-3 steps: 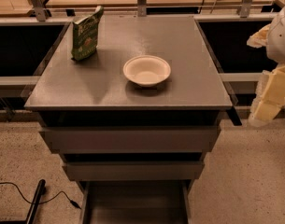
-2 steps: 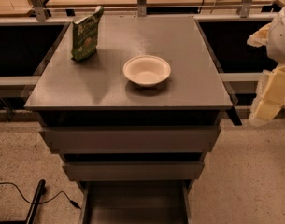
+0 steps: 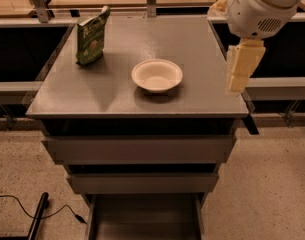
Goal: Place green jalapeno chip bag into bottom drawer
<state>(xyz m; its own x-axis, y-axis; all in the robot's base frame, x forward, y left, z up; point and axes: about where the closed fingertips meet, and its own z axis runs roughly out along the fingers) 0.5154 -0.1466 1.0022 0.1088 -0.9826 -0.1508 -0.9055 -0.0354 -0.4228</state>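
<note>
The green jalapeno chip bag [image 3: 91, 36] stands upright near the back left corner of the grey cabinet top [image 3: 202, 44]. The bottom drawer [image 3: 142, 219] is pulled open at the foot of the cabinet, and its flat grey floor shows nothing in it. My gripper [image 3: 240, 68] hangs from the white arm at the upper right, over the right edge of the cabinet top. It is far from the bag and holds nothing that I can see.
A white round bowl [image 3: 157, 75] sits in the middle of the cabinet top, between the bag and the gripper. Two wider grey drawers [image 3: 139, 149] are shut above the open one. A black cable [image 3: 22, 209] and a dark bar [image 3: 38, 218] lie on the speckled floor at the lower left.
The arm with the gripper has moved left, from beyond the cabinet's right side to over its right edge. The bag, the bowl and the drawers have not moved.
</note>
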